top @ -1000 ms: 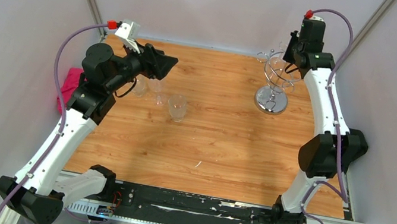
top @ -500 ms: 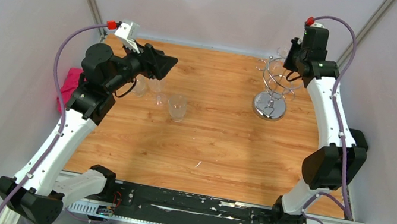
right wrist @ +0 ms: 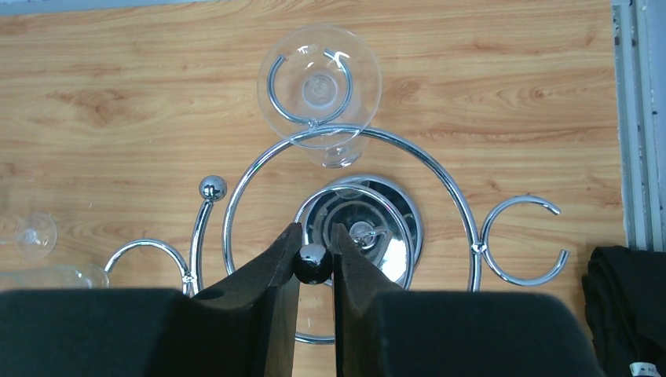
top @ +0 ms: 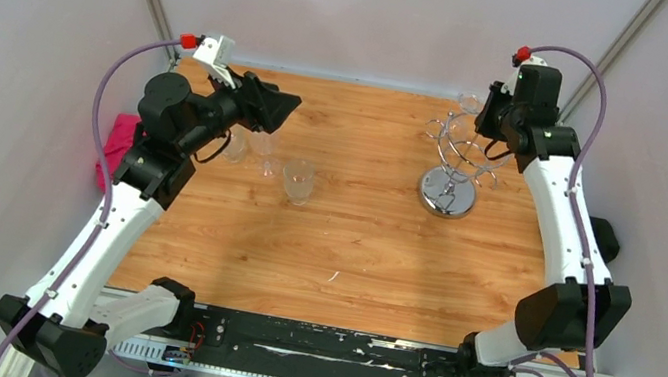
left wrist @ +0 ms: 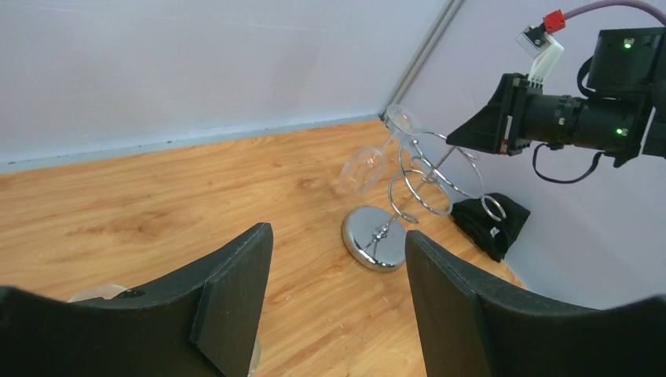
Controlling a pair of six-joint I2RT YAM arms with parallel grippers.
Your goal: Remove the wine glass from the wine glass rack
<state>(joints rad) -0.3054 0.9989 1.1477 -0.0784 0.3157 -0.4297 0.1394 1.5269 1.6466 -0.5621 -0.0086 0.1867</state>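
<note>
Clearly, the right gripper [right wrist: 314,236] pinches the ball [right wrist: 312,263] atop the wine glass rack [right wrist: 463,212] at the table's [top: 350,252] far right. One wine glass [right wrist: 320,86] hangs bowl-down from a hook. The left gripper [left wrist: 338,236], jaws spread, hovers above loose glasses [top: 298,181].

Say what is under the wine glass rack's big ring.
Its mirrored base and a hanging wine glass; the right claw, gripping the rack, hides the base's near edge.

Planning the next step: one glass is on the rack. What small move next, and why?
Probably start the left gripper toward the wine glass: it hangs bowl-down from a hook of the wine glass rack, the right gripper pinches the rack's top ball, and the left jaws are open and free.
</note>
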